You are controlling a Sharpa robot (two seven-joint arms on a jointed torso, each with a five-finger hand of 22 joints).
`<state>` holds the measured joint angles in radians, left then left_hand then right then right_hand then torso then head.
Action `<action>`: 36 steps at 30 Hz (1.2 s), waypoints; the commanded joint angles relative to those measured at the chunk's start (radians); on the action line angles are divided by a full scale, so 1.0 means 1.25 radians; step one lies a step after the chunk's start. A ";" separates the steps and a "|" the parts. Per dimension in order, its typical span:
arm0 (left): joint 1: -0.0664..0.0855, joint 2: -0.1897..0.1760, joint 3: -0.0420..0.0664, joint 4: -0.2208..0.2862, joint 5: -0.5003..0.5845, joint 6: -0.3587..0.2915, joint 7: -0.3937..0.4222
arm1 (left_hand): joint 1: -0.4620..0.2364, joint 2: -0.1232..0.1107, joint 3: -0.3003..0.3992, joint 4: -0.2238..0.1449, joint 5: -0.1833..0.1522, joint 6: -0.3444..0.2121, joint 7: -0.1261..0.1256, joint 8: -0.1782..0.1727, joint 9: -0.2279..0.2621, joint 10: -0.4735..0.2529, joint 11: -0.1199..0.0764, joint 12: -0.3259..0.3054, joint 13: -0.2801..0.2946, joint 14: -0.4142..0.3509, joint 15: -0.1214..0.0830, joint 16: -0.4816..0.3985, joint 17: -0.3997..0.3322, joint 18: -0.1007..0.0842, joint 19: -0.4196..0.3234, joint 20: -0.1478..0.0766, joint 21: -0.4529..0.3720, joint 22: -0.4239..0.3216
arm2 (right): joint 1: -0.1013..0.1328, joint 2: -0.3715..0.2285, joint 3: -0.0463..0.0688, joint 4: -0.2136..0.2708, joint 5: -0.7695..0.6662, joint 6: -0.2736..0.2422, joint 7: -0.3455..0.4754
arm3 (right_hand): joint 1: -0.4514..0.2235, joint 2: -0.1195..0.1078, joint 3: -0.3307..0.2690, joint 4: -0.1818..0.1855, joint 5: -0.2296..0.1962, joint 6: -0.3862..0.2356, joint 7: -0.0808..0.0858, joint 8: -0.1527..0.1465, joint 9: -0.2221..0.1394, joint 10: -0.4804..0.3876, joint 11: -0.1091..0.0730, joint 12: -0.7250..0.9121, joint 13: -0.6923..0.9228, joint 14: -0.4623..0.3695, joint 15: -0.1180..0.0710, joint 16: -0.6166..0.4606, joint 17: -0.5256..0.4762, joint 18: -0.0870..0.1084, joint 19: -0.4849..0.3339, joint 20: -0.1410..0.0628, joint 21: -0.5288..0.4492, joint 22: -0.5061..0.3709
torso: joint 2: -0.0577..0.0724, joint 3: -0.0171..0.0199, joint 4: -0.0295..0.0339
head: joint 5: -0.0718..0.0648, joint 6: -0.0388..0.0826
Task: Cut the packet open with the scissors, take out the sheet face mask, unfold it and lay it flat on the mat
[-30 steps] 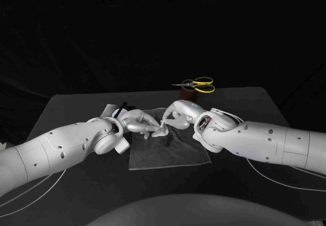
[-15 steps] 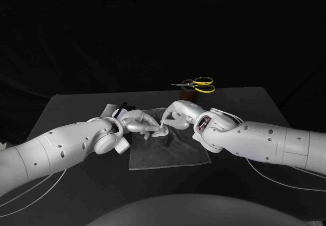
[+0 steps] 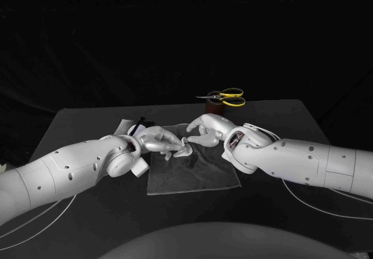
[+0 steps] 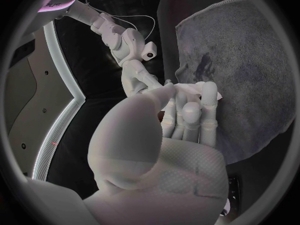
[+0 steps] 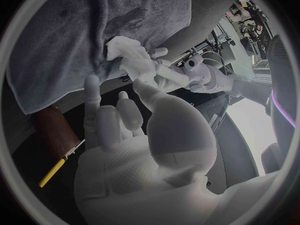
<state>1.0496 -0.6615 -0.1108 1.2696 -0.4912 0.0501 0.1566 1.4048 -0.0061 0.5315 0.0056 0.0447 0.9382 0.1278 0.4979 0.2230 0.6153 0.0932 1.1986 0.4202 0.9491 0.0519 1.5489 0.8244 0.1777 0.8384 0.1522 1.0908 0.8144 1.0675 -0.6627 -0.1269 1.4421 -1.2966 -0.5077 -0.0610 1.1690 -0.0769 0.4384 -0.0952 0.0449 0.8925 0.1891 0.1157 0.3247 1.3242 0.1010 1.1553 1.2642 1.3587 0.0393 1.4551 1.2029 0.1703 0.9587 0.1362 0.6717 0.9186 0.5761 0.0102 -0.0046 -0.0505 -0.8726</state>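
**Item 1.** Table (image 3: 85, 121): black, matt, flat-topped. Bare surface runs outward past the left hand (image 3: 161, 141) on one side and past the right hand (image 3: 204, 131) on the other. Its far edge lies well beyond both hands.

**Item 2.** Holder (image 3: 214, 109): brown, cylindrical, upright on the table. It stands just beyond the right hand, apart from its fingers, near the table's far edge, and farther off from the left hand. In the right wrist view the holder (image 5: 53, 130) appears reddish-brown and round-sided.

**Item 3.** Backdrop (image 3: 186, 43): plain black, behind the table, beyond both hands.
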 commanded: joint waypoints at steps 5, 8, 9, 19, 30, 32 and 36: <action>0.001 -0.007 0.001 0.011 0.136 0.034 -0.054 | -0.011 -0.015 0.009 0.002 0.002 0.010 -0.007 0.016 0.049 0.008 0.000 0.005 -0.001 0.007 -0.004 0.004 0.004 0.003 0.000 -0.001 0.002 0.002 | -0.002 -0.039 0.000 0.023 0.148 -0.038 0.029 | 0.018 0.010 0.000 0.004 0.008 0.025 -0.007 0.013 0.003 0.010 -0.004 0.022 0.005 0.011 -0.003 0.008 0.017 0.009 0.007 0.005 -0.006 -0.003 | 0.000 0.0006 -0.0002 | 0.001 0.000; 0.001 -0.010 0.001 0.015 0.171 0.037 -0.072 | -0.015 -0.019 0.010 0.003 0.002 0.011 -0.008 0.018 0.052 0.010 -0.001 0.006 -0.001 0.011 -0.004 0.005 0.008 0.002 0.003 -0.001 0.004 0.005 | -0.008 -0.060 0.000 0.042 0.179 -0.044 0.030 | 0.024 0.019 0.003 0.008 0.012 0.053 -0.018 0.035 0.009 0.035 -0.013 0.058 0.025 0.034 -0.011 0.021 0.046 0.011 0.022 0.001 -0.001 -0.002 | 0.000 0.0007 -0.0009 | 0.002 0.000; 0.001 -0.010 0.001 0.015 0.176 0.037 -0.074 | -0.015 -0.019 0.010 0.003 0.002 0.011 -0.008 0.018 0.052 0.010 -0.001 0.006 -0.001 0.011 -0.004 0.005 0.008 0.002 0.003 -0.001 0.004 0.005 | -0.009 -0.063 0.000 0.046 0.183 -0.045 0.031 | 0.025 0.021 0.004 0.009 0.013 0.058 -0.020 0.039 0.010 0.040 -0.016 0.064 0.029 0.038 -0.013 0.023 0.052 0.012 0.024 0.000 0.000 -0.001 | 0.000 0.0009 -0.0011 | 0.002 0.000; 0.001 -0.012 0.000 0.032 0.262 -0.012 -0.133 | -0.026 -0.027 0.015 0.007 0.002 0.012 -0.010 0.025 0.060 0.023 -0.005 0.013 -0.001 0.040 -0.008 0.011 0.037 -0.003 0.029 -0.003 0.020 0.029 | -0.049 -0.104 -0.002 0.127 0.255 -0.070 0.031 | 0.044 0.033 0.020 -0.003 0.009 0.116 -0.053 0.084 0.021 0.111 -0.045 0.169 0.106 0.097 -0.040 0.053 0.138 0.011 0.063 -0.026 0.022 0.011 | 0.000 0.0025 -0.0010 | -0.004 0.000; 0.001 -0.009 0.000 0.049 0.323 -0.051 -0.180 | -0.038 -0.043 0.009 0.011 0.002 0.014 -0.013 0.030 0.068 0.041 -0.011 0.019 -0.003 0.069 -0.014 0.015 0.059 -0.009 0.067 -0.008 0.039 0.058 | -0.084 -0.068 -0.005 0.133 0.211 -0.134 0.006 | 0.030 0.017 0.009 -0.002 0.008 0.118 -0.055 0.085 0.019 0.116 -0.047 0.175 0.110 0.100 -0.043 0.054 0.141 0.010 0.067 -0.030 0.024 0.013 | 0.001 0.0027 0.0007 | -0.012 0.000; 0.001 -0.008 0.000 0.051 0.329 -0.056 -0.183 | -0.041 -0.047 0.004 0.013 0.002 0.015 -0.016 0.033 0.070 0.046 -0.013 0.020 -0.003 0.076 -0.015 0.016 0.063 -0.011 0.077 -0.009 0.044 0.065 | -0.086 -0.059 -0.005 0.127 0.202 -0.146 0.002 | 0.026 0.014 0.007 0.000 0.007 0.116 -0.054 0.084 0.018 0.117 -0.047 0.176 0.111 0.100 -0.043 0.053 0.140 0.010 0.068 -0.031 0.024 0.013 | 0.001 0.0025 0.0010 | -0.012 0.000; 0.001 -0.008 0.000 0.054 0.334 -0.064 -0.187 | -0.046 -0.057 -0.007 0.015 0.002 0.019 -0.022 0.038 0.075 0.053 -0.014 0.023 -0.003 0.088 -0.017 0.017 0.073 -0.014 0.089 -0.011 0.050 0.074 | -0.089 -0.045 -0.005 0.117 0.189 -0.158 -0.004 | 0.019 0.008 0.001 0.003 0.007 0.112 -0.053 0.081 0.016 0.116 -0.045 0.176 0.111 0.100 -0.042 0.053 0.139 0.010 0.068 -0.030 0.023 0.014 | 0.001 0.0022 0.0015 | -0.013 0.000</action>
<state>1.0497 -0.6742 -0.1115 1.3328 -0.1102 -0.0081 -0.0571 1.3480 -0.0696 0.5287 0.0264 0.0453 0.9569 0.1022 0.5401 0.2230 0.6767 0.0753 1.2237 0.4166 1.0542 0.0312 1.5636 0.9118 0.1763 0.9446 0.1398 1.1499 0.9037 0.9567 -0.7225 -0.1340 1.5922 -1.0245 -0.6562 -0.0491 1.1933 -0.0601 0.4444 -0.0916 0.0594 1.0343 0.1198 0.2203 0.3462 1.4615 0.0410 1.3727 1.3093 1.4616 -0.0091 1.5171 1.3098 0.1682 1.0397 0.0985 0.6989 0.9349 0.5770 0.0131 -0.0035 -0.0663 -0.8726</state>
